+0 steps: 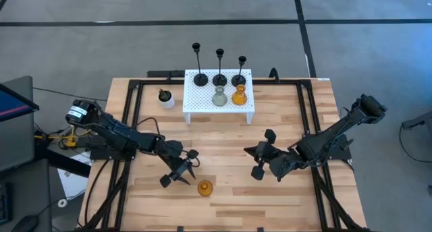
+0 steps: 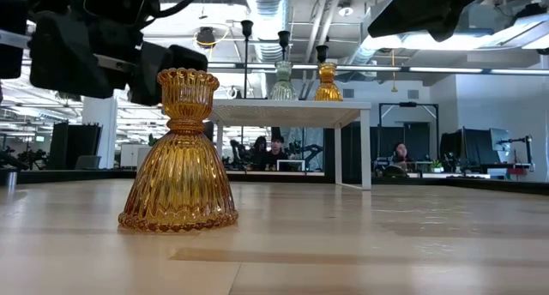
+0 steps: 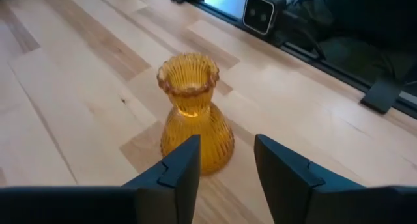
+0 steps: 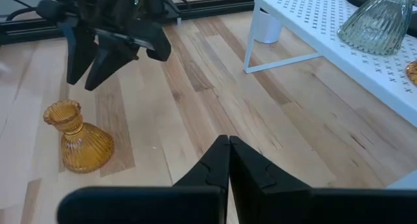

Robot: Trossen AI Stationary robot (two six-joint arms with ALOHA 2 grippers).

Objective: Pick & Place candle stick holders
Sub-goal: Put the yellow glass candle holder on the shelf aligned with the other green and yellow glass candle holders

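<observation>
One amber glass candle stick holder (image 1: pixel 204 187) stands upright on its base on the bare table near the front edge; it also shows in the left wrist view (image 3: pixel 193 113) and the low view (image 2: pixel 179 153). My left gripper (image 1: pixel 181 178) is open and hovers just left of it and a little above, touching nothing (image 3: pixel 225 172). My right gripper (image 1: pixel 251 152) is shut and empty over the table's middle right (image 4: pixel 228 159). Three black thin-stemmed holders (image 1: pixel 220 77), a clear-grey glass holder (image 1: pixel 219 97) and a second amber one (image 1: pixel 239 95) stand on the white perforated stand (image 1: pixel 202 104).
A small white pot with a plant (image 1: pixel 166 98) stands left of the stand. Black frame rails (image 1: pixel 131 124) run along the table's left, right and far sides. A camera block (image 3: pixel 260 12) sits at the front edge. Bare wood lies between the two grippers.
</observation>
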